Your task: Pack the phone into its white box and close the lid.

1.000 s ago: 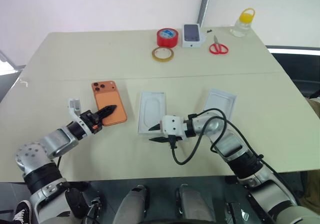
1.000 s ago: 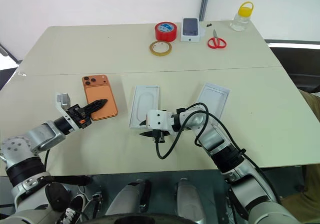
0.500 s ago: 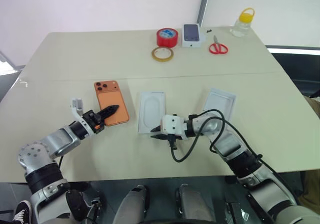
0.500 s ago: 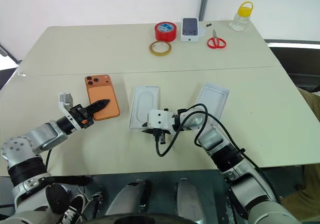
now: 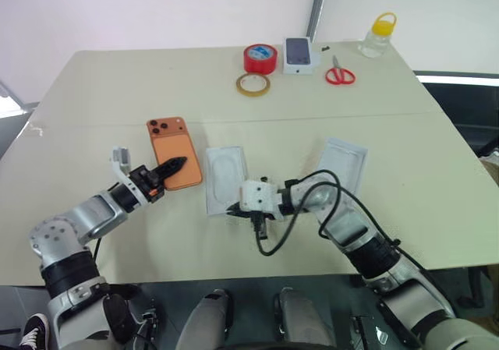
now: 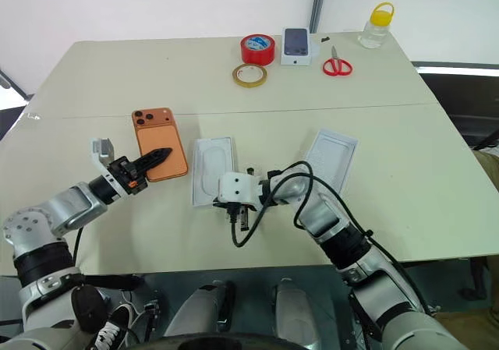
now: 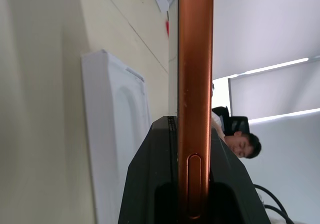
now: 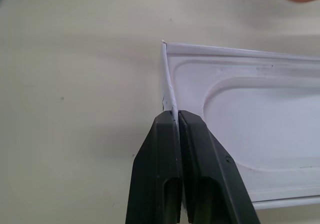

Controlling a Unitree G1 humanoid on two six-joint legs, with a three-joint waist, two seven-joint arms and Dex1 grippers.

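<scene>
- My left gripper (image 5: 173, 164) is clamped on the near end of the phone (image 5: 174, 152), gripping it across its thin thickness; the orange slab hangs just above the table (image 5: 117, 85), left of centre, its 3 lenses toward the far edge.
- My right gripper (image 8: 176, 118) has its fingers pressed together on the rim of the white box (image 5: 222, 180), at the near short end. I judge this pinch is meant to steady or steer the tray for loading.
- The tray shows a white moulded floor with an oval recess, so whether an insert sits in it I cannot tell.
- The phone's long edge runs just beside the tray's left wall: a short sideways carry, but the low rim must be cleared first.
- The lid (image 5: 343, 165) lies open side up, well apart, right of centre; the right arm's looping cable (image 5: 273, 245) lies between it and the tray.
- 2 tape rolls (image 5: 261, 58), a small printed box (image 5: 300, 54), scissors (image 5: 340, 75) and a bottle (image 5: 378, 35) line the far edge, leaving the near half free.
- A person (image 7: 240, 143) sits beyond the table.
</scene>
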